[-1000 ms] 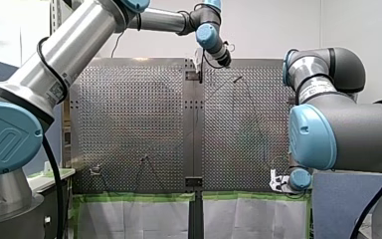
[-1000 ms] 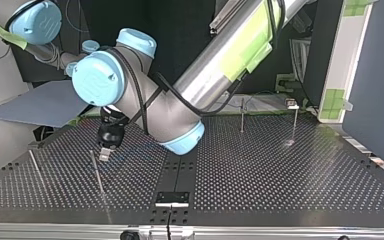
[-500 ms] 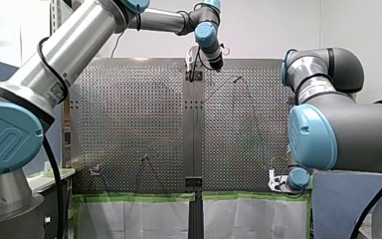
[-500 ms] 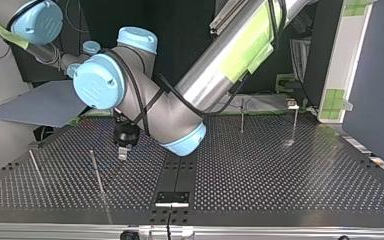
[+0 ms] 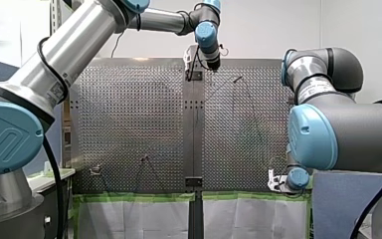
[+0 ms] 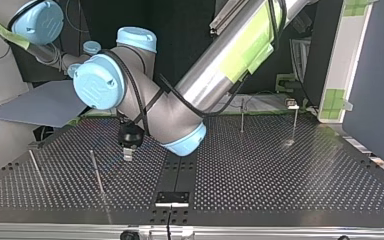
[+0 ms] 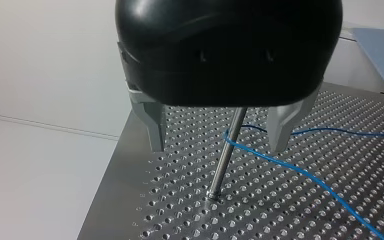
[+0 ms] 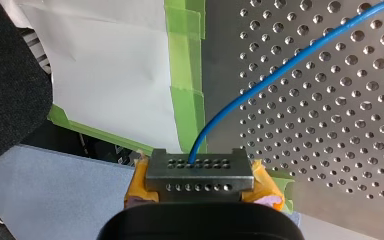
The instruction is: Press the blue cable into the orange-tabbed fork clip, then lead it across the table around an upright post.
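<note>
The blue cable (image 7: 300, 172) loops around an upright metal post (image 7: 225, 155) and runs off across the perforated table. My left gripper (image 7: 217, 145) hovers open above the table; its metal fingers (image 7: 152, 130) frame that post, which stands ahead of them, and nothing is held. It hangs over the far middle of the table (image 5: 194, 72) and is also seen from across the table (image 6: 127, 154). My right gripper (image 8: 198, 172) has the blue cable (image 8: 260, 85) running from it, near the table's taped edge (image 5: 274, 181). I cannot make out whether it holds an orange-tabbed clip.
Thin upright posts stand on the table: one (image 6: 96, 172) beside my left gripper, another (image 6: 34, 165) further out, two more (image 6: 242, 115) (image 6: 295, 122) on the opposite half. Green tape (image 8: 182, 65) and white sheeting line the table's edge by my right gripper.
My left gripper has swung toward the table's middle: rightward in the top view, leftward in the front view. The right arm has barely moved.
</note>
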Robot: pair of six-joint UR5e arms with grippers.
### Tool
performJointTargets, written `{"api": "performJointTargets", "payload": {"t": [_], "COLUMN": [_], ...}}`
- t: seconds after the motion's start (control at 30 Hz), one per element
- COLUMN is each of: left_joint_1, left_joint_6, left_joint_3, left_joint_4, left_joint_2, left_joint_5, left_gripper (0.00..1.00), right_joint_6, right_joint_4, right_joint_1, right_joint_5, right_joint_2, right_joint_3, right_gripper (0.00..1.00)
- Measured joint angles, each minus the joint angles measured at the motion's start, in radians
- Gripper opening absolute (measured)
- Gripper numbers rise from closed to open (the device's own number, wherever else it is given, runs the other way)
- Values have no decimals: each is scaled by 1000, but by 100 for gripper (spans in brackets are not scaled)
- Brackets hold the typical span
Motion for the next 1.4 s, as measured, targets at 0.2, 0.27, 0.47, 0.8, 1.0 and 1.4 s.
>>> {"api": "performJointTargets", "payload": {"t": [0.2, 0.27, 0.47, 0.8, 1.0, 1.4], "left_joint_1": [0, -1, -6, -4, 2, 7], "left_joint_6": [6, 7, -4, -21, -62, -141], "left_joint_3": [0, 0, -19, -107, -158, -271], "left_joint_4": [0, 0, 1, 70, 120, 233], "left_joint_2": [0, 0, 7, 88, 139, 252], "left_joint_5": [2, 3, 1, 40, 90, 195], "left_gripper": [99, 99, 99, 99, 99, 99], "right_joint_6": [0, 0, 0, 0, 0, -9], "right_joint_4": [1, 1, 6, 11, 12, 25], "right_joint_1": [0, 0, 0, 0, 3, 5], "right_joint_5": [0, 0, 0, 0, 0, 0], "right_joint_2": [-1, -1, -1, 0, 0, -1], "right_joint_3": [-1, -1, -4, -7, -7, -10], "right_gripper": [0, 0, 0, 0, 0, 0]}}
